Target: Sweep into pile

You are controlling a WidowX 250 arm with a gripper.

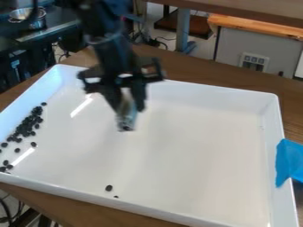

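slim tool (126, 119) in the pincer (129, 107), long axis near upright, tip down

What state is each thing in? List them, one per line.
End effector: closed on a tool, above the tray.
Tool: gripped, pointing down.
Black beans: mostly bunched along the tray's left side, some scattered.
Two stray beans: loose near the front wall.
White tray: upright, open.
Blue tape: stuck over the right rim.
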